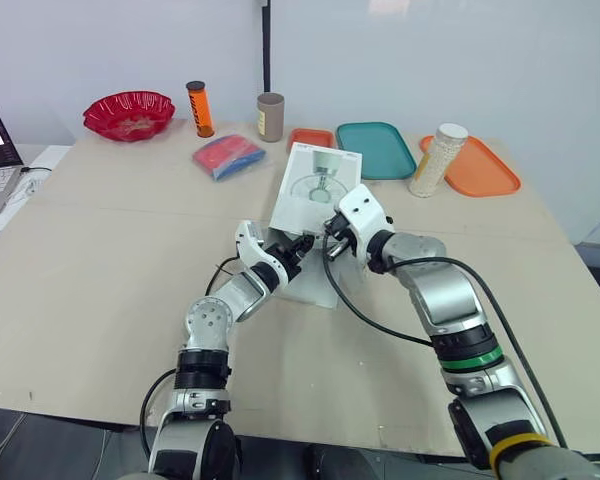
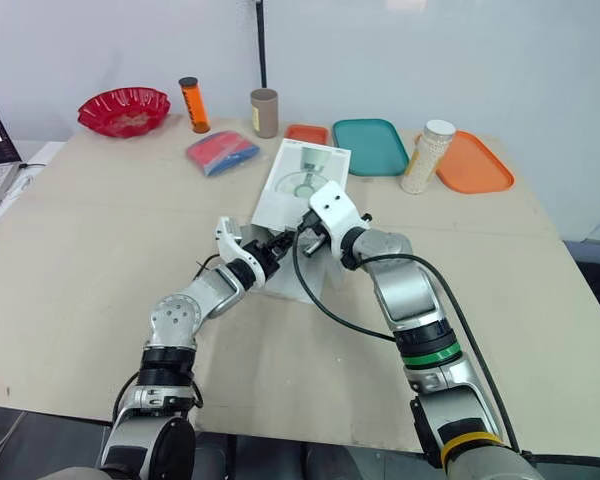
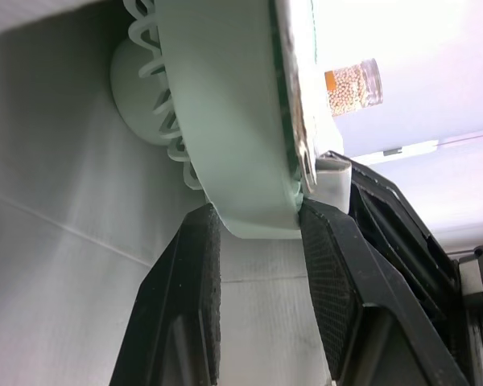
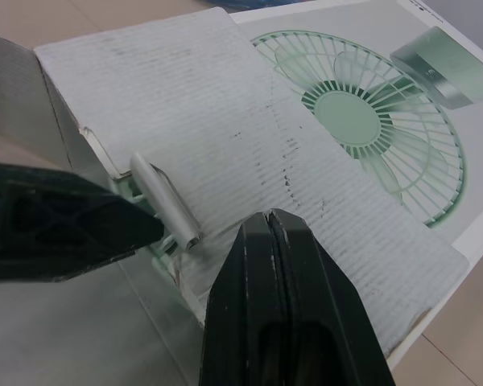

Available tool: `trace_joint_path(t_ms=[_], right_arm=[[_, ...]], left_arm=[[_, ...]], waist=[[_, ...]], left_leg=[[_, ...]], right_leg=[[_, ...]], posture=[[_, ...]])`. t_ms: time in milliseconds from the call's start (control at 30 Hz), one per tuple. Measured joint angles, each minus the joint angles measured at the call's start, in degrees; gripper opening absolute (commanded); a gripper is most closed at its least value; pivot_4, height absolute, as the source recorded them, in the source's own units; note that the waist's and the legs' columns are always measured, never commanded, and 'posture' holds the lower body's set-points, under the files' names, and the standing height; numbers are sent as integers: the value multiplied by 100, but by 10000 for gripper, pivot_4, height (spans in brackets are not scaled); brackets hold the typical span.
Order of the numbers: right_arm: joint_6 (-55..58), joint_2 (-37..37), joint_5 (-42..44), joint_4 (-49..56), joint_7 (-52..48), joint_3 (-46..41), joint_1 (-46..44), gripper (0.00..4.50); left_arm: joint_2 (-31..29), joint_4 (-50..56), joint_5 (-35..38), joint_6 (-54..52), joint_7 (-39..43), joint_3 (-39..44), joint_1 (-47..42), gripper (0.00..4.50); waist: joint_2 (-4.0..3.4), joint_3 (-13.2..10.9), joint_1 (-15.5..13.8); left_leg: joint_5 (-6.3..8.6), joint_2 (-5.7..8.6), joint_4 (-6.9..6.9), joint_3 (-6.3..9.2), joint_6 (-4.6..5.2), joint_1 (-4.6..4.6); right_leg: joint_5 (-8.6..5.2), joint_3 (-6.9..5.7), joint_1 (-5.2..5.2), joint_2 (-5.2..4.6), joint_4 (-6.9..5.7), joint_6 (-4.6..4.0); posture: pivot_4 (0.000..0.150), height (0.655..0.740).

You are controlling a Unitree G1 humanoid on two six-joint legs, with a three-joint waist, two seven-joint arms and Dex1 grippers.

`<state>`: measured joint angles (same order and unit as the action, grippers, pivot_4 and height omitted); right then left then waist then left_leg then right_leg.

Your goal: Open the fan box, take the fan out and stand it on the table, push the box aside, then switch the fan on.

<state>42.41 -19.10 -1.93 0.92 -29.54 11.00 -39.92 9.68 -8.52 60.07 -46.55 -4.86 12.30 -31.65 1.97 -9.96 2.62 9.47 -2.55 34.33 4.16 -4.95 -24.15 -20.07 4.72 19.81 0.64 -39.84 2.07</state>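
The fan box (image 1: 315, 190) lies on the counter (image 1: 100, 260), its printed lid face up and its open end turned toward both claws. From the head, the left claw (image 1: 302, 247) sits at that open end and the right claw (image 1: 332, 225) is just beside it, at the box's upper edge; the box walls hide what is inside.

The left wrist view looks into the box. The pale green fan (image 3: 225, 121) lies within the grey cardboard walls, directly ahead of the left claw. Its rim is caught between the two black fingers (image 3: 181, 305), so this claw is grasping the fan. Beyond the fan's edge stands a jar of white beads (image 3: 352, 80).

The right wrist view gives the top of the box. The right claw is clenched, fingers pressed together, their tips over the corrugated flap (image 4: 225, 121), with the fan picture further ahead. Close beside these tips a pale grey bar (image 4: 165, 201) sticks out of the opening, next to the left claw's finger.
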Motion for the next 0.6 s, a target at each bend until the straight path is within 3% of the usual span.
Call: trace_joint_path(t_ms=[367,600], right_arm=[[349,56,-8,139,121,2,-81,0],[363,42,-5,185,107,13,-78,0]], left_arm=[[-114,665,310,-821,-527,102,185,10065],[-467,1239,1002,-1513,-949,229,468,10065]], waist=[[1,-1,-3],[2,-1,-2]], left_leg=[[3,-1,-6,0,-2,-8],[6,-4,-8,0,-5,-10]], right_leg=[[1,-1,2,0,20,-1],[3,0,1,0,31,-3]], posture=[[1500,7400],[1500,7400]])
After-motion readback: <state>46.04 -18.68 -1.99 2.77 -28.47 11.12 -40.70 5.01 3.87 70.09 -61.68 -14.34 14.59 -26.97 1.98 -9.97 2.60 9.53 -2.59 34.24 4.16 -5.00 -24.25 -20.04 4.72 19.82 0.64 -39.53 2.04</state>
